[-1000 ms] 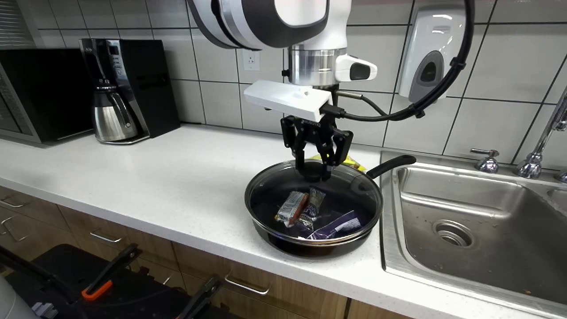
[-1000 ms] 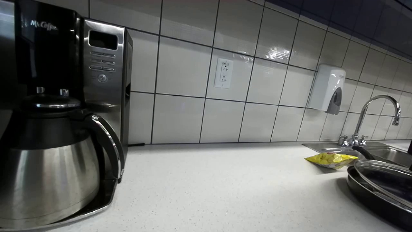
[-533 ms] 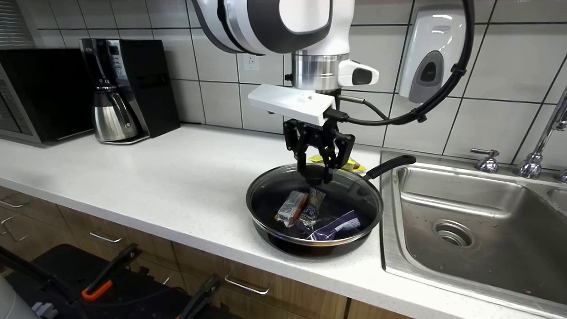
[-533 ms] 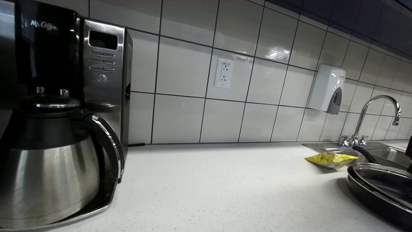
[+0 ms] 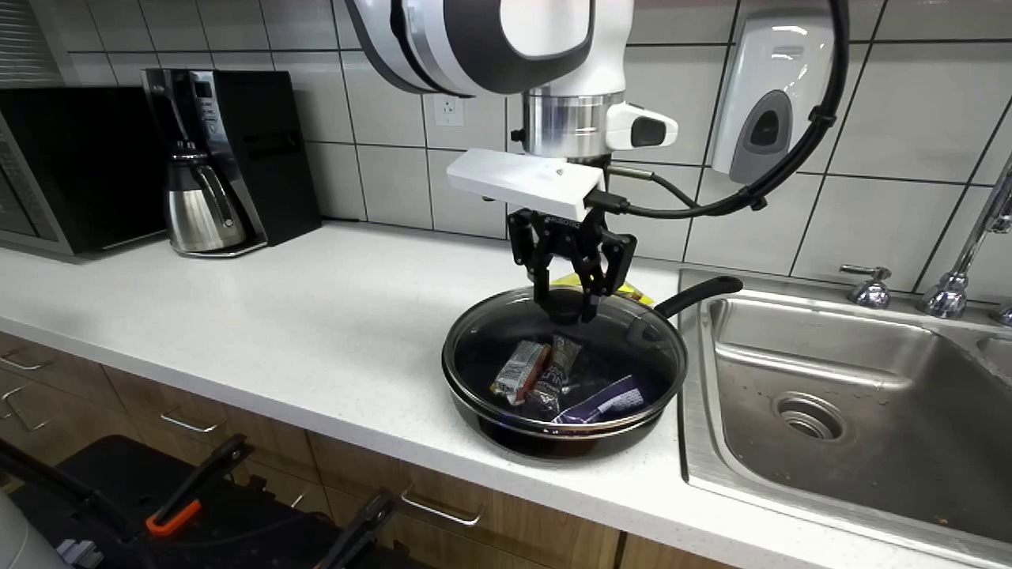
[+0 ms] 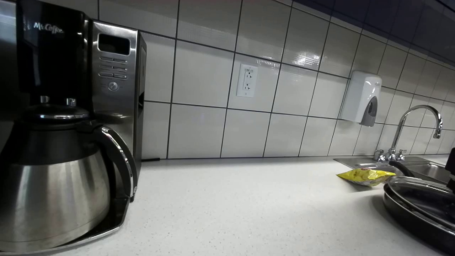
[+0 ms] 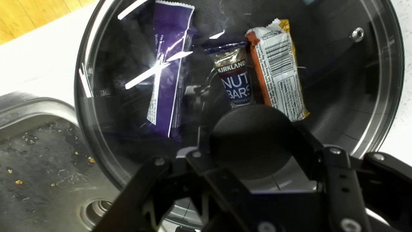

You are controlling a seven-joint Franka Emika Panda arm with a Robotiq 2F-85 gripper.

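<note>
Gripper (image 5: 566, 307): jaws closed on the knob (image 7: 251, 141) of the glass lid (image 5: 624, 356).
Knob covers one end of the nut bar (image 7: 235, 77); glare obscures the purple bar (image 7: 167, 96). Lid sits askew over the pan (image 6: 405, 217), rim contact unclear; in an exterior view, the frame edge crops both. Yellow bag (image 5: 632, 292) beyond is mostly hidden in an exterior view.

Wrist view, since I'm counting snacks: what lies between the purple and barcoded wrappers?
In the wrist view, a Kirkland nut bar lies between them, beneath the transparent lid.
</note>
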